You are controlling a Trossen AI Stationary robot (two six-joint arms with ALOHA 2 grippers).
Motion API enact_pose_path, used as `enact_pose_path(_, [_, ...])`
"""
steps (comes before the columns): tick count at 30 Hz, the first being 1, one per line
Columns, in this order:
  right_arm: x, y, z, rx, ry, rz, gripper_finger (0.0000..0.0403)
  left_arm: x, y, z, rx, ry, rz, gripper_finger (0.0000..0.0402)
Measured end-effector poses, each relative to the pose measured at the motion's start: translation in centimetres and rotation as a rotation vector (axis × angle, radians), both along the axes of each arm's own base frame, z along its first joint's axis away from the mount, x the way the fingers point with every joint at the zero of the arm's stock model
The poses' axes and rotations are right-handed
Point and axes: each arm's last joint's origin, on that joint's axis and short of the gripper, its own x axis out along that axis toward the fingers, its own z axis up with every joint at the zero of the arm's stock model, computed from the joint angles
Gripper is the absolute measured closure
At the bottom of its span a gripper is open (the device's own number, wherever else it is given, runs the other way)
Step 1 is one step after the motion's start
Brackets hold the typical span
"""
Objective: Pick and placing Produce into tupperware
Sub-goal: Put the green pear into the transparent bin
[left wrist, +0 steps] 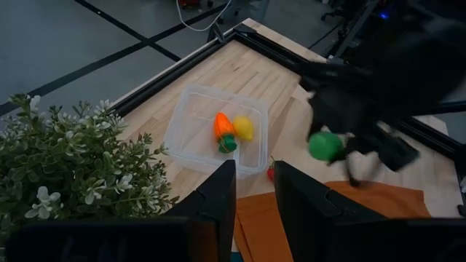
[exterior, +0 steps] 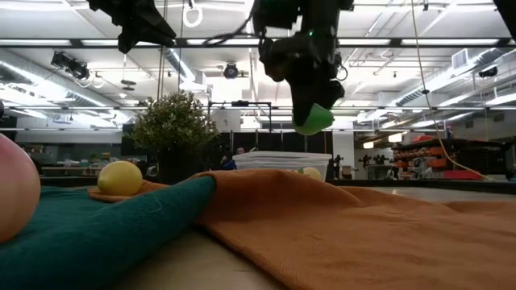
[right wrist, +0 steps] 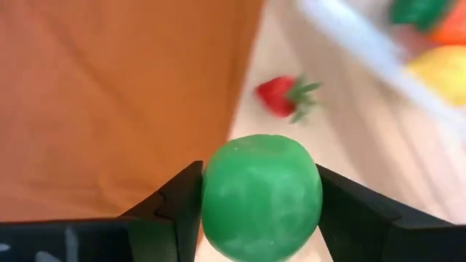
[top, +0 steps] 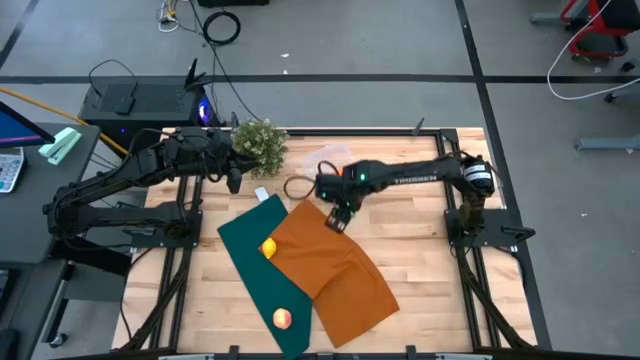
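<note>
The left gripper [top: 233,180] hangs beside the potted plant [top: 260,143] at the back of the surface [top: 420,240], out of the way. Its fingers [left wrist: 211,200] stand a little apart with nothing between them, so this arm looks to be waiting.

A yellow fruit [top: 268,247] lies on the orange cloth's corner and a peach-coloured one [top: 283,318] on the green cloth, likely yet to be collected. The orange cloth [top: 335,270] overlaps it.

The tupperware [left wrist: 218,129] sits on bare wood near the plant and already holds an orange piece [left wrist: 223,124], a yellow piece [left wrist: 244,128] and a small green one [left wrist: 228,143]. A red strawberry [right wrist: 280,95] lies just outside its wall.

The right gripper [top: 338,214] is raised over the orange cloth's edge, clenched on a round green fruit [right wrist: 262,195]. The ball sits squarely between the fingers [right wrist: 175,200], one pressing each side — held high, I judge, for carrying to the tupperware nearby.
</note>
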Motion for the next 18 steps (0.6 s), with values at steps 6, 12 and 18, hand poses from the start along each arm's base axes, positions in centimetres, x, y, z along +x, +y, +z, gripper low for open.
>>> enact_pose_path(6, [-0.4, -3.6, 0.0, -0.007, -0.006, -0.077, 0.0213, 0.0, 0.0, 0.0, 0.0, 0.001, 0.0, 0.0298])
enact_pose_path(12, [-0.1, -5.7, 0.2, -0.03, -0.076, -0.13, 0.0214, 0.0, 0.0, 0.0, 0.026, 0.011, -0.014, 0.0298])
enact_pose_path(18, [-0.1, -6.1, 0.2, -0.035, -0.084, -0.063, 0.0215, 0.0, 0.0, 0.0, 0.027, 0.012, -0.015, 0.0298])
